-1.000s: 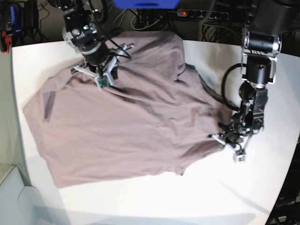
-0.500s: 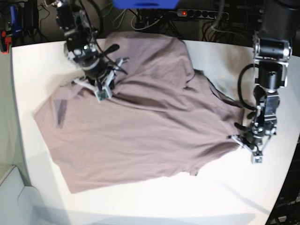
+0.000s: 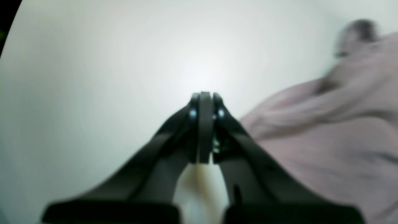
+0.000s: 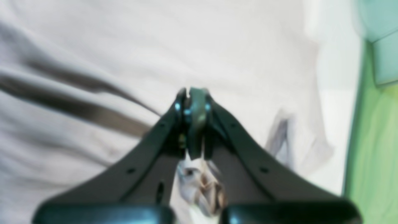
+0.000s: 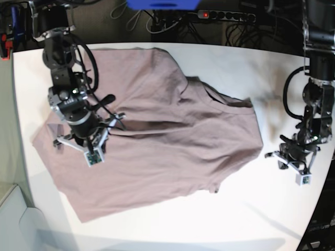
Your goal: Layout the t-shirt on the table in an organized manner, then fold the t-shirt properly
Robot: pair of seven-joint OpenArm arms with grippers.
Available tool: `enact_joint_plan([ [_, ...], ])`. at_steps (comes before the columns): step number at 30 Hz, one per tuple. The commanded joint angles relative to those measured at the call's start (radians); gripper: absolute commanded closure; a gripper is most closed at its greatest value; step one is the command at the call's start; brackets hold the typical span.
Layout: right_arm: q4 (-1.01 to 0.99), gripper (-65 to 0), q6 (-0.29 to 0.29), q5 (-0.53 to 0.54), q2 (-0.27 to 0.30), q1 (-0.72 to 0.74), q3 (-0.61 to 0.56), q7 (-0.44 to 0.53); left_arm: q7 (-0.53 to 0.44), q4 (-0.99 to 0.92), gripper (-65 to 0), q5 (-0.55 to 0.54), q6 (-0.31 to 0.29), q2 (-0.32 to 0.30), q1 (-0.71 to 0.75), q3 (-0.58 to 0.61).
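Over the last second we have pulled apart: our right gripper (image 5: pixel 78 148) has slid from the far part of the t-shirt (image 5: pixel 157 141) toward the near-left part of the table (image 5: pixel 157 230), dragging cloth with it, while our left gripper (image 5: pixel 294 168) has moved off the shirt's edge and now hangs over bare white tabletop, apart from the fabric. The shirt has shifted with us; it lies more spread out than before, one hem edge running along the near side, yet a ridge of folds crosses its middle and the collar end is bunched toward the far side. We judge the laying-out step only part done: the garment is wider, not flat, and no fold has begun.

Our left gripper in its wrist view (image 3: pixel 203 102) has its jaws pressed fully together with nothing between them; only the table shows around the tips, and the mauve cloth (image 3: pixel 326 143) lies off to one side, not touching. So that side has moved away from the edge it was at half a second ago.

Our right gripper (image 4: pixel 192 96) is likewise closed tight. Its wrist view shows it over wrinkled fabric (image 4: pixel 93 62), and a scrap of something pale sits behind the tips, too blurred for us to say whether a pinch of shirt is caught there or it merely presses on the cloth
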Motion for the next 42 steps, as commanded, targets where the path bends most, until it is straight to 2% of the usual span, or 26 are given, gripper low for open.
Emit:
enact_joint_plan([
  [1,0.036,0.0,-0.001,0.0,-0.017,-0.018,0.003,0.0,0.008,0.044,0.0,-0.011,0.001,-0.019,0.007,-0.006],
  [5,0.083,0.0,-0.001,0.0,-0.125,-0.106,-0.002,0.0,0.048,0.133,0.0,-0.012,0.001,-0.039,0.094,-0.067],
  [10,0.086,0.0,0.0,0.003,-0.303,-0.198,-0.006,0.001,0.102,0.151,0.0,-0.012,0.001,-0.052,0.216,-0.324],
  [13,0.079,0.0,0.0,0.003,-0.361,-0.235,-0.039,0.003,0.135,0.15,0.0,-0.012,0.001,-0.052,0.283,-0.472],
  [16,0.023,0.0,0.0,0.006,-0.364,-0.249,-0.108,0.006,0.158,0.156,0.0,-0.012,0.001,-0.052,0.329,-0.566],
  [21,-0.104,0.0,0.0,0.006,-0.364,-0.25,-0.206,0.007,0.165,0.156,0.0,-0.012,0.001,-0.05,0.358,-0.638],
  [27,-0.178,0.0,-0.001,0.006,-0.362,-0.25,-0.226,0.001,0.163,0.156,0.0,-0.014,0.001,-0.041,0.409,-0.683],
  [29,-0.194,-2.8,-0.003,0.006,-0.347,-0.25,-0.226,0.001,0.163,0.156,0.0,-0.014,0.001,-0.039,0.409,-0.681],
  [34,-0.21,-15.6,-0.003,0.006,-0.333,-0.267,-0.221,0.003,0.163,0.156,0.0,-0.015,0.001,-0.038,0.409,-0.678],
  [36,-0.21,-18.1,-0.003,0.006,-0.31,-0.269,-0.226,0.007,0.163,0.156,0.0,-0.014,0.001,-0.025,0.401,-0.678],
  [38,-0.205,-15.2,-0.003,0.006,-0.293,-0.273,-0.233,0.009,0.163,0.156,0.0,-0.014,0.001,-0.015,0.4,-0.678],
  [41,-0.204,0.0,-0.004,0.006,-0.286,-0.275,-0.227,0.001,0.163,0.156,0.0,-0.014,0.001,-0.012,0.398,-0.678],
  [42,-0.202,0.0,-0.004,0.006,-0.283,-0.278,-0.227,0.001,0.162,0.156,0.0,-0.014,0.001,-0.012,0.394,-0.678],
])
